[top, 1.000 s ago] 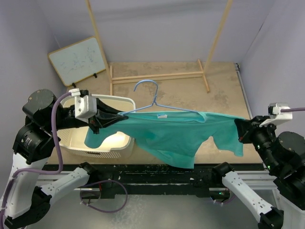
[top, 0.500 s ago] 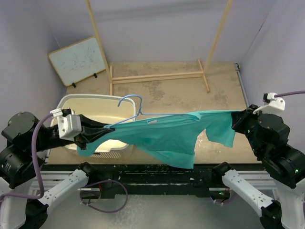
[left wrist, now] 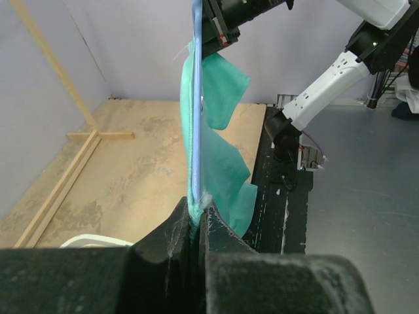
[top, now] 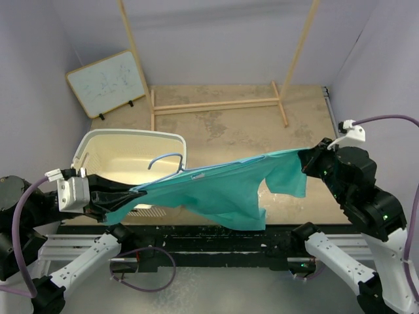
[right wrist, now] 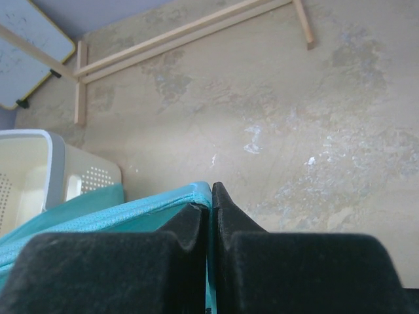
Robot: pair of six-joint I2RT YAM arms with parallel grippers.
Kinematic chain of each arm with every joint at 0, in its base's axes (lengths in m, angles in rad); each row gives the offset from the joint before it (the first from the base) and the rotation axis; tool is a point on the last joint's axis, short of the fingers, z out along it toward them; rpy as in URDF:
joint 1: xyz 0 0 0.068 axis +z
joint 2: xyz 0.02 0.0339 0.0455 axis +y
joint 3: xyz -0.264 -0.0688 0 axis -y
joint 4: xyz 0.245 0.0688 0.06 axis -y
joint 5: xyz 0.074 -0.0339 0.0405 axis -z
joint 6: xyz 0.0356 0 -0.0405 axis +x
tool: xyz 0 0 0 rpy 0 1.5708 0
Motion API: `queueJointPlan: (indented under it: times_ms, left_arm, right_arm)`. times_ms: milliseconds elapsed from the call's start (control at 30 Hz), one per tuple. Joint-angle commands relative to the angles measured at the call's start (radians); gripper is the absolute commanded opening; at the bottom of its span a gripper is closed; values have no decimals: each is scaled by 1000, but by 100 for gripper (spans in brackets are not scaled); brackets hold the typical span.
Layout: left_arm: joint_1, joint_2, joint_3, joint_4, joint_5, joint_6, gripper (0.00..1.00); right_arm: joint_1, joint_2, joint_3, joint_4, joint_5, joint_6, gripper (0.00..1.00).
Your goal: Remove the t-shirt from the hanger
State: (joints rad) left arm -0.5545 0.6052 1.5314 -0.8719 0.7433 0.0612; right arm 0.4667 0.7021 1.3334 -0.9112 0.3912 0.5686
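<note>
The teal t-shirt [top: 222,193] hangs stretched in the air between my two grippers, above the table's near edge. The light-blue hanger [top: 165,157] is still inside it, with its hook sticking out over the basket. My left gripper [top: 131,194] is shut on the shirt's left end. In the left wrist view the jaws [left wrist: 195,212] pinch teal fabric [left wrist: 222,157] wrapped round the hanger wire [left wrist: 196,98]. My right gripper [top: 305,159] is shut on the shirt's right sleeve. The right wrist view shows the hem [right wrist: 98,216] clamped at the tips [right wrist: 211,196].
A cream plastic basket [top: 124,136] stands at the near left under the hanger hook, also in the right wrist view [right wrist: 39,163]. A wooden rack base [top: 216,104] with two upright poles stands at the back. A small whiteboard [top: 108,82] leans at the back left.
The left gripper has pulled back and to the left, the right gripper has moved in and down. Shirt and hanger shifted left, and the hook has turned to lie over the basket.
</note>
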Motion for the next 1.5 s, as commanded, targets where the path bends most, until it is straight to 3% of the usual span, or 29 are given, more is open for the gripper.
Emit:
queueJointPlan:
  times_ms: [0, 233, 333, 400, 467, 567, 667, 1200, 1467]
  left_arm:
    - [1, -30, 95, 114, -30, -36, 0]
    - [1, -7, 50, 181, -295, -55, 0]
    - [1, 30, 42, 208, -237, -69, 0]
    - [1, 64, 42, 229, -141, -87, 0]
    - [1, 90, 40, 257, -71, -105, 0]
    - [1, 100, 29, 297, -13, -130, 0]
    - [1, 99, 19, 315, 20, -144, 0]
    - [1, 109, -28, 249, 35, -141, 0]
    - [1, 113, -36, 296, 76, -160, 0]
  right_arm:
    - [-28, -3, -68, -17, 171, -48, 0]
    - [-28, -52, -39, -79, 158, -47, 0]
    - [-28, -118, -42, 5, -74, -147, 1]
    - [-28, -189, -57, 99, -344, -227, 15]
    - [-28, -219, -47, 139, -508, -267, 32]
    - [-28, -218, -5, 139, -629, -333, 58]
    - [-28, -218, 24, 117, -652, -354, 67]
    - [-28, -141, 184, 190, -705, -443, 76]
    - [-28, -107, 91, 207, -867, -472, 78]
